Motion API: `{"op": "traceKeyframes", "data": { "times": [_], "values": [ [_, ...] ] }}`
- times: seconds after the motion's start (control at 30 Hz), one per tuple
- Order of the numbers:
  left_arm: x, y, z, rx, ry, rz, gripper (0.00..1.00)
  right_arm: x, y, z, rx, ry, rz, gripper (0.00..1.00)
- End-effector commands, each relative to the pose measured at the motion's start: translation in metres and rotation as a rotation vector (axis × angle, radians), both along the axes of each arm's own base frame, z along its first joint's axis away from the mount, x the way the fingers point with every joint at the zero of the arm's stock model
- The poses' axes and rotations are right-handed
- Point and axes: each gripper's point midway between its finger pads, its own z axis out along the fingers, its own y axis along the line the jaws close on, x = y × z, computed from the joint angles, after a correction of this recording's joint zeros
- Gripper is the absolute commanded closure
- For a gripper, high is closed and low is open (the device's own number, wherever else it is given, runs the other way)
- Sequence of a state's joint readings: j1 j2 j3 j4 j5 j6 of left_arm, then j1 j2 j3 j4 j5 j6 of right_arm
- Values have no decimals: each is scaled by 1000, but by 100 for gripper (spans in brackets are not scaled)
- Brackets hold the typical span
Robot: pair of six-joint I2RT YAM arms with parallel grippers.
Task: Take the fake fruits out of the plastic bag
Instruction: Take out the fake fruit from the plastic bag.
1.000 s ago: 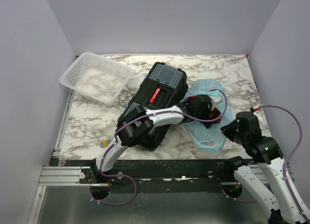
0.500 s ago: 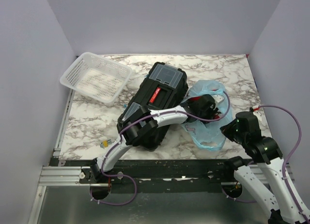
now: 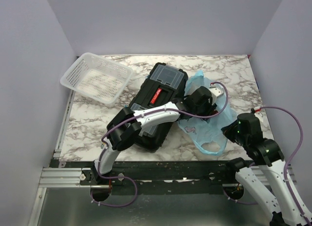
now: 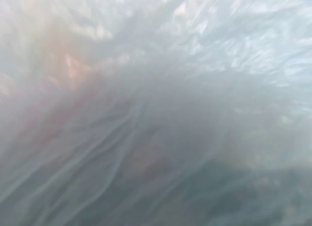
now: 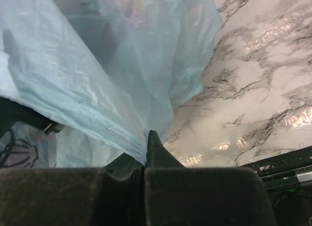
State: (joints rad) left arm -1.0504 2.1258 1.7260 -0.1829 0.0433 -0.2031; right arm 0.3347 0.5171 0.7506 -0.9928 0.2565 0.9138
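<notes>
The light-blue plastic bag lies crumpled on the marble table, right of the toolbox. My left gripper is pushed into the bag's raised upper part, and its fingers are hidden. Bag film fills the whole left wrist view, with only blurry reddish-orange tints behind it. The fake fruits cannot be made out as shapes. My right gripper is shut on a gathered fold of the bag at its near right edge. In the top view this right gripper sits at the bag's right side.
A black toolbox lies under my outstretched left arm, touching the bag's left side. A white mesh basket stands tilted at the back left. Bare marble table shows to the right of the bag.
My left gripper has moved up and toward the back inside the bag, and the bag's top has risen with it. The right gripper keeps its hold in place.
</notes>
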Motion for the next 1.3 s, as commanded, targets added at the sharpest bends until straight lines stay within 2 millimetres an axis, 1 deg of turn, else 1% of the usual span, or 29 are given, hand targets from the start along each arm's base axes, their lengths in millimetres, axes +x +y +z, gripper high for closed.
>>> {"op": "traceKeyframes", "data": {
  "times": [0.0, 0.03, 0.17, 0.23, 0.3, 0.37, 0.4, 0.47, 0.5, 0.53, 0.63, 0.67, 0.73, 0.83, 0.87, 0.93, 1.0, 1.03, 1.07, 1.1, 1.13, 1.2, 1.27],
  "values": [
    [-16, 7, 44, -76, 1, -41, 93, 1, -1, 1, -7, -17, 3, 99],
    [-19, 9, 48, -80, 4, -49, 93, 2, -2, 2, -8, -21, -8, 99],
    [-28, 21, 46, -83, 20, -48, 94, 8, -7, 9, -8, -47, -52, 99],
    [-30, 26, 32, -65, 29, -45, 94, 9, -13, 20, -5, -73, -99, 99],
    [-28, 29, 13, -15, 48, -36, 95, 13, -14, 40, 1, -145, -98, 99],
    [-24, 30, -4, 38, 64, -20, 100, 16, -15, 59, 9, -214, -89, 99],
    [-23, 31, -11, 60, 70, -12, 100, 16, -15, 68, 12, -246, -87, 99],
    [-20, 34, -26, 95, 81, 11, 100, 17, -19, 74, -5, -266, -98, 99],
    [-19, 36, -29, 94, 82, 19, 100, 17, -24, 73, -22, -256, -115, 99],
    [-18, 38, -31, 88, 87, 28, 100, 15, -27, 68, -42, -223, -132, 99],
    [-14, 44, -27, 71, 84, 50, 100, 9, -39, 51, -91, -130, -194, 99],
    [-12, 46, -25, 64, 82, 58, 100, 8, -40, 44, -98, -101, -201, 99],
    [-12, 49, -16, 30, 72, 44, 100, 7, -37, 39, -94, -83, -185, 99],
    [-23, 50, 4, -44, 45, -26, 100, 8, -37, 36, -94, -76, -193, 99],
    [-29, 50, 13, -72, 40, -53, 100, 9, -37, 36, -96, -76, -194, 99],
    [-39, 53, 23, -111, 37, -93, 100, 14, -34, 35, -109, -75, -170, 99],
    [-45, 58, 27, -131, 33, -102, 100, 15, -34, 32, -130, -49, -161, 99],
    [-45, 61, 25, -124, 34, -93, 100, 14, -35, 32, -135, -38, -170, 99],
    [-44, 63, 22, -113, 39, -80, 100, 10, -40, 35, -136, -35, -197, 99],
    [-39, 65, 21, -103, 36, -54, 100, 7, -44, 38, -129, -45, -229, 99],
    [-35, 70, 14, -72, 46, -7, 100, 3, -49, 44, -121, -71, -259, 99],
    [-22, 74, 7, -46, 65, 81, 100, -5, -56, 59, -85, -163, -293, 99],
    [-10, 73, 2, -48, 104, 123, 100, -13, -61, 72, -30, -258, -318, 99]
  ]
}}
